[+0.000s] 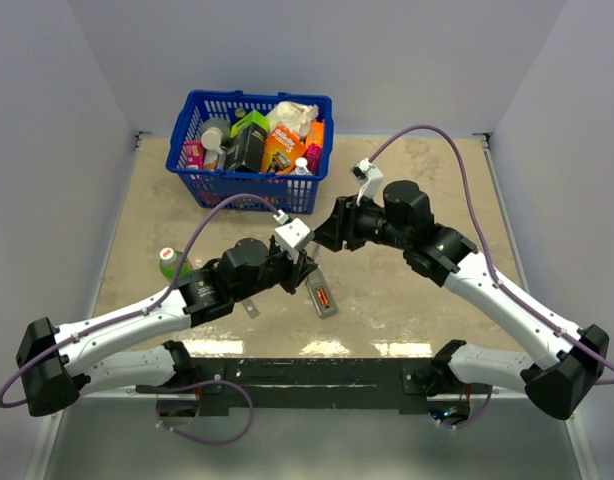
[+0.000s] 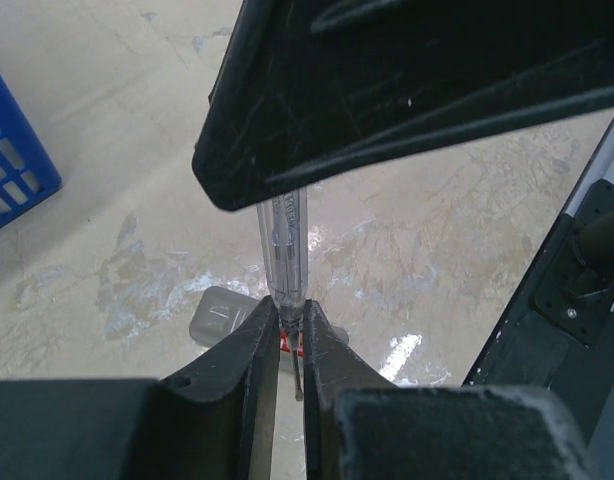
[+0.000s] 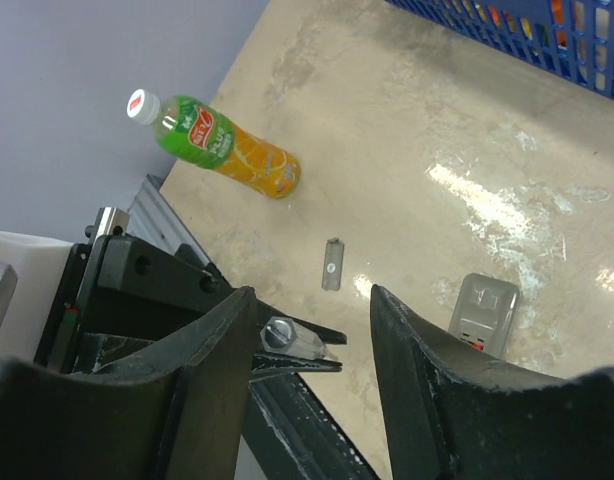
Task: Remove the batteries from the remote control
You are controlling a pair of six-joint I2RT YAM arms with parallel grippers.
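Observation:
The remote control (image 1: 315, 284) lies back-up on the table with a red-orange battery (image 1: 324, 297) showing in its recess. My left gripper (image 1: 305, 262) hovers high above it, shut on a thin clear-handled stick tool (image 2: 285, 245). In the left wrist view the tool's metal tip points down over the red battery (image 2: 291, 343) in the remote control (image 2: 219, 314). My right gripper (image 3: 312, 300) stands open around the tool's butt end (image 3: 287, 337), which sits close to one finger (image 3: 219, 345). In that view the remote control (image 3: 484, 310) lies below to the right.
A small grey cover piece (image 1: 249, 307) lies left of the remote. A green-and-orange bottle (image 1: 170, 262) lies at the table's left edge. A blue basket (image 1: 191, 162) full of packages stands at the back. The right gripper's black finger (image 2: 417, 90) fills the top of the left wrist view.

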